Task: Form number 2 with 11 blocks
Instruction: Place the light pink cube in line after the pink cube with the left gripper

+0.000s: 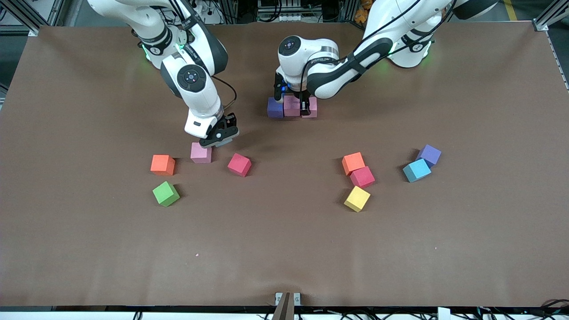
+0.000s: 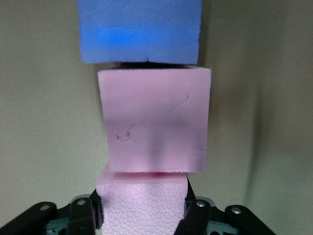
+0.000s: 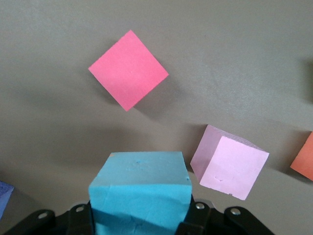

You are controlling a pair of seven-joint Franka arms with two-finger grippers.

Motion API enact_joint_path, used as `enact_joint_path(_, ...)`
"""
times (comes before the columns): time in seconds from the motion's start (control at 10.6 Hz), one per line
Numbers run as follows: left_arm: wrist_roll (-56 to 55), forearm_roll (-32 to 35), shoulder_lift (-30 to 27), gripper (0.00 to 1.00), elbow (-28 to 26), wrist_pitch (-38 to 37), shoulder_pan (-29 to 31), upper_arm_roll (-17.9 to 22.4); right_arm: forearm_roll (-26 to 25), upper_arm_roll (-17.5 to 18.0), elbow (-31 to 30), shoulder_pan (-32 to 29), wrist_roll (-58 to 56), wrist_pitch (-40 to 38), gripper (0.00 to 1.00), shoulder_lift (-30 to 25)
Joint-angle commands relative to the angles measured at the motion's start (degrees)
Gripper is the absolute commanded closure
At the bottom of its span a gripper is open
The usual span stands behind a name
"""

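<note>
A row of three cubes lies on the table between the arms' bases: purple (image 1: 274, 108), pink (image 1: 291, 106), pink (image 1: 312, 109). My left gripper (image 1: 307, 107) is shut on the end pink cube (image 2: 142, 205), which rests on the table against the second pink cube (image 2: 154, 122), with the purple one (image 2: 140, 29) past it. My right gripper (image 1: 218, 138) is shut on a light blue cube (image 3: 139, 196), held well above the table over a loose pink cube (image 1: 201, 152) and next to a crimson cube (image 1: 239, 165).
Loose cubes nearer the front camera: orange (image 1: 162, 164) and green (image 1: 166, 194) toward the right arm's end; orange (image 1: 353, 163), crimson (image 1: 362, 177), yellow (image 1: 357, 198), light blue (image 1: 416, 170) and purple (image 1: 429, 155) toward the left arm's end.
</note>
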Motion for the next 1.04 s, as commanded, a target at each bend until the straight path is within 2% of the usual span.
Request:
enact_joint_path(0.0, -0.86, 1.77, 0.45, 0.52, 0.69, 0.53, -0.97, 0.34, 0.63, 0.52, -0.61, -0.35, 0.63, -0.63, 0.71, -1.31)
enact_joint_path(0.19, -0.77, 1.85, 0.8, 0.51, 0.78, 0.53, -1.32, 0.34, 0.63, 0.52, -0.61, -0.35, 0.63, -0.63, 0.71, -1.31)
enact_joint_path(0.28, -0.77, 2.2, 0.98, 0.46, 1.13, 0.53, -1.41, 0.34, 0.63, 0.52, -0.61, -0.35, 0.63, -0.63, 0.71, -1.31)
enact_joint_path(0.47, -1.03, 2.38, 1.42, 0.0, 1.48, 0.53, -1.32, 0.34, 0.63, 0.52, -0.61, -0.26, 0.89, -0.63, 0.71, -1.22)
enact_joint_path(0.94, -2.36, 1.33, -1.12, 0.0, 1.31, 0.01, 0.17, -0.01, 0.63, 0.87, -0.43, 0.09, 4.57, -0.2, 0.71, -0.78)
